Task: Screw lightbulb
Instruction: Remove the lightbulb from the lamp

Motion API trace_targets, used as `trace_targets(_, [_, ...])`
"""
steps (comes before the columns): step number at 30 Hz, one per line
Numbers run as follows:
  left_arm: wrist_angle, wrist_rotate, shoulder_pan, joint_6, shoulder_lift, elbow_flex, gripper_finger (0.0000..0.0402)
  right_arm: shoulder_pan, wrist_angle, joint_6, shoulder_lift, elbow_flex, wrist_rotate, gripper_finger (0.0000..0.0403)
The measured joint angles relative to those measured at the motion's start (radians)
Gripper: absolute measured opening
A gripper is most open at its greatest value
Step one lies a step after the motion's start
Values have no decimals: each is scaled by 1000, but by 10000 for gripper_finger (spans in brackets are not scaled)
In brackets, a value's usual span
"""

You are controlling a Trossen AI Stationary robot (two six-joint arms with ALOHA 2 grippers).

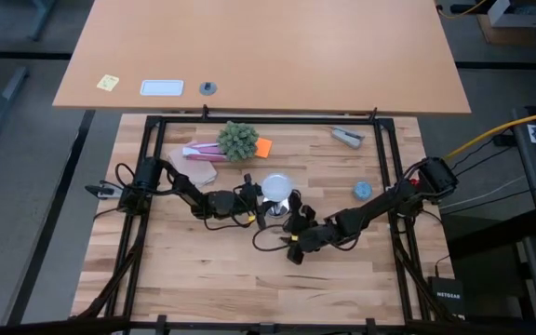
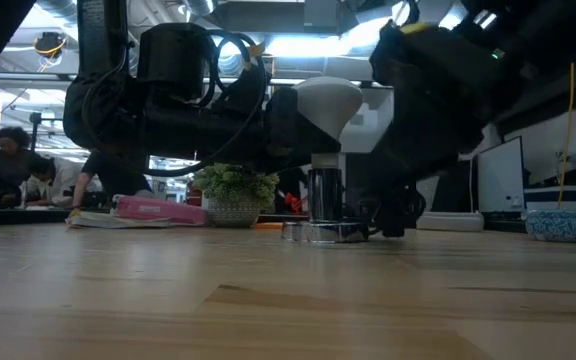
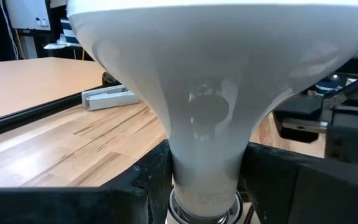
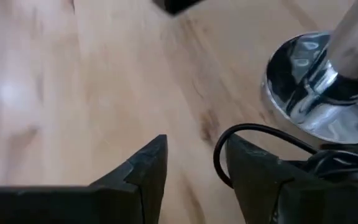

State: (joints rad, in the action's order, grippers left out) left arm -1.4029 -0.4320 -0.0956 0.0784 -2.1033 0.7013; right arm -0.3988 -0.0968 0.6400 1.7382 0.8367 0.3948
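Lightbulb (image 1: 277, 185) stands upright near the middle of the desk (image 1: 203, 270), its neck seated in a chrome socket (image 2: 325, 205). From above, both arms meet there. The left end effector (image 3: 207, 171) is clenched on the bulb's narrow neck, its fingers (image 3: 145, 177) pressing either side, which only the left wrist view shows. The right end effector (image 4: 194, 165) sits low beside the chrome base (image 4: 319, 93), its jaws apart with nothing between them but bare wood, a black cord (image 4: 253, 134) looping just past one fingertip. Level across the desk, a potted plant (image 2: 234, 195) and seated people (image 2: 28, 175) appear behind.
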Motion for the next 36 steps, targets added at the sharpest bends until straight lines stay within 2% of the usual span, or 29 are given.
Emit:
trace_targets(3, [0,-1,0,0,0,0,153,0,77,-49,0,1,50,166])
trace_targets(5, [0,-2,0,0,0,0,153,8,104,24,0,-1,68,166])
trace_targets(7, [1,-2,0,0,0,0,153,9,88,68,0,0,28,166])
trace_targets(10, [1,-2,0,-1,0,0,153,4,135,19,0,1,-18,166])
trace_targets(13, [1,-2,0,-1,0,0,153,-2,242,60,0,1,64,166])
trace_targets(16, [1,-2,-1,-4,0,0,153,1,204,137,0,0,79,166])
trace_targets(19, [2,-2,-1,-7,0,0,153,-22,146,34,0,1,49,166])
trace_targets(24, [1,-2,-1,-7,0,0,153,-48,142,29,0,1,267,166])
trace_targets(28, [1,-1,-2,-8,0,0,153,-75,142,-119,0,10,295,166])
trace_targets(32, [2,-1,-2,-8,0,0,153,-93,183,-141,0,12,416,166])
trace_targets(34, [2,-1,-2,-7,0,0,153,-90,174,-142,0,17,413,166])
trace_targets(36, [2,-1,-2,-8,0,0,153,-91,175,-149,0,30,363,166])
